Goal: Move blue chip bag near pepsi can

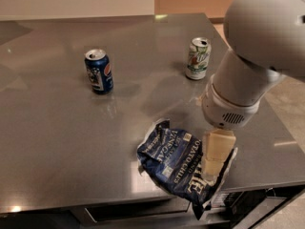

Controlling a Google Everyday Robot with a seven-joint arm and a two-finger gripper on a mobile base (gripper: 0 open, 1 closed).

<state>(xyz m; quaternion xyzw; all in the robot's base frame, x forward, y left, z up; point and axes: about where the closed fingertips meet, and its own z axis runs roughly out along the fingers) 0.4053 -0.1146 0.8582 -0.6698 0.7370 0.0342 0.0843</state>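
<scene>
The blue chip bag [176, 163] lies crumpled and dark navy with white lettering at the front right of the grey table [57, 142], reaching the front edge. The pepsi can [99, 71] stands upright at the table's middle left, well apart from the bag. My gripper [215, 163] hangs from the big white arm [248, 75] and comes down on the bag's right end; its cream finger [217, 151] covers that part of the bag.
A white-and-green can [198, 58] stands upright at the back right, just left of the arm. The table's front edge runs right under the bag, with dark shelving below.
</scene>
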